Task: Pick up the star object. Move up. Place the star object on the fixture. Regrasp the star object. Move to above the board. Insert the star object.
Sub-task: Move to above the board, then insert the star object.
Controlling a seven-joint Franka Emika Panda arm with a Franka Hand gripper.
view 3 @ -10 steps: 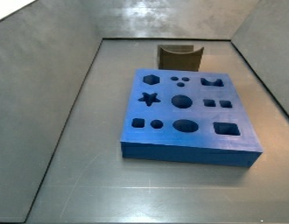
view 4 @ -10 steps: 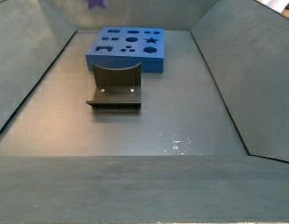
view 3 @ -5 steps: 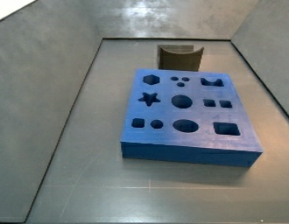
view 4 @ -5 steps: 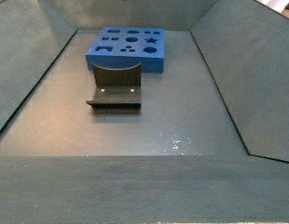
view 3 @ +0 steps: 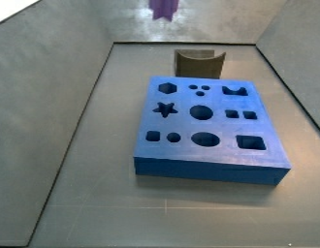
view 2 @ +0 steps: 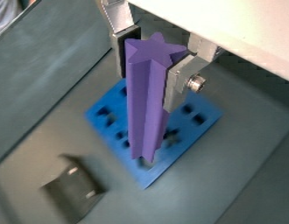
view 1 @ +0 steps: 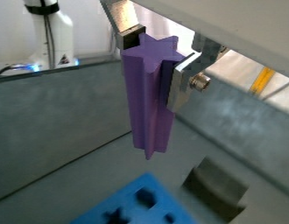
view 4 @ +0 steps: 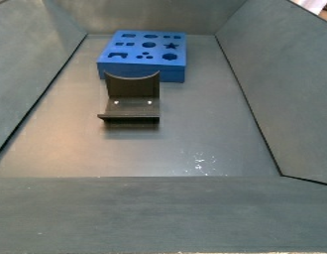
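Two silver finger plates of the pincer (view 1: 153,61) are seen in both wrist views, closed on the upper end of the star object (view 1: 148,101), which is held upright with its star-shaped end face uppermost and its length hanging free below the fingers (view 2: 182,74). The pincer (view 2: 153,63) is positioned high above the worktop (view 4: 179,139); it is not shown in either side view, and only the lower tip of the star object (view 3: 164,10) is visible at the top edge of a side view, well above the fixture (view 3: 198,63). In a wrist view the star object (view 2: 147,96) is seen hanging over the board (view 2: 200,118), with its lower end in line with the near part of the blue slab; whether it is exactly over the star-shaped hole cannot be told. In that view the fixture (view 2: 72,186) is seen standing apart from the board on the grey floor. In a side view the board (view 3: 208,131) lies flat in the middle of the worktop (view 3: 85,184), with its star-shaped hole (view 3: 163,108) near one edge and empty. The fixture (view 4: 131,102) stands just beside the board (view 4: 144,55) in a side view, its curved notch facing upward, with nothing resting on it. The fixture (view 1: 217,184) also appears beside a corner of the board (view 1: 135,206) in a wrist view.
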